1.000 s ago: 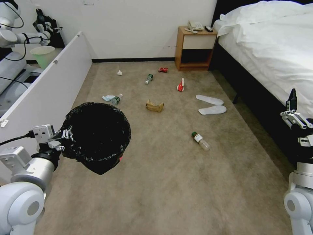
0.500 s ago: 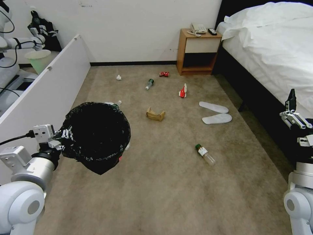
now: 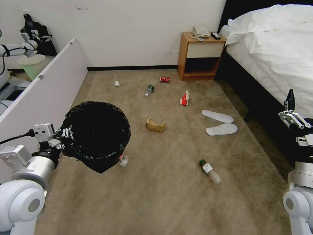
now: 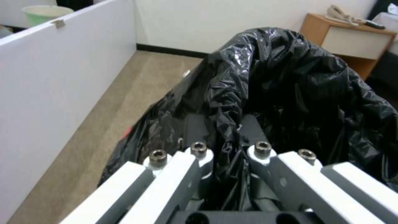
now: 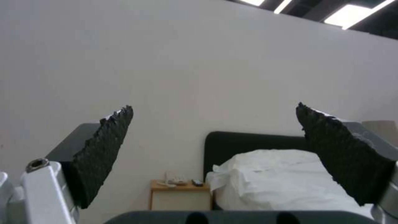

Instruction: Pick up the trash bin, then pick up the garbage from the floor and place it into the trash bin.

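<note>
Nearer now: green-labelled bottle (image 3: 209,171), illegible.

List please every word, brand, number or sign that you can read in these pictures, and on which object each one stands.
No text can be read.
Bottle label: too small to read.
Red can and red-white carton: print too small.
Phone on the nightstand: keys not legible.
Trash bin, held by the left gripper: no writing shows.

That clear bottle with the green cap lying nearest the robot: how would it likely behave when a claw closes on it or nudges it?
The bottle lies on its side on the carpet, so a nudge would probably roll it. It looks clear and empty, hence likely light. Thin plastic may dent or slip under a squeeze.
</note>
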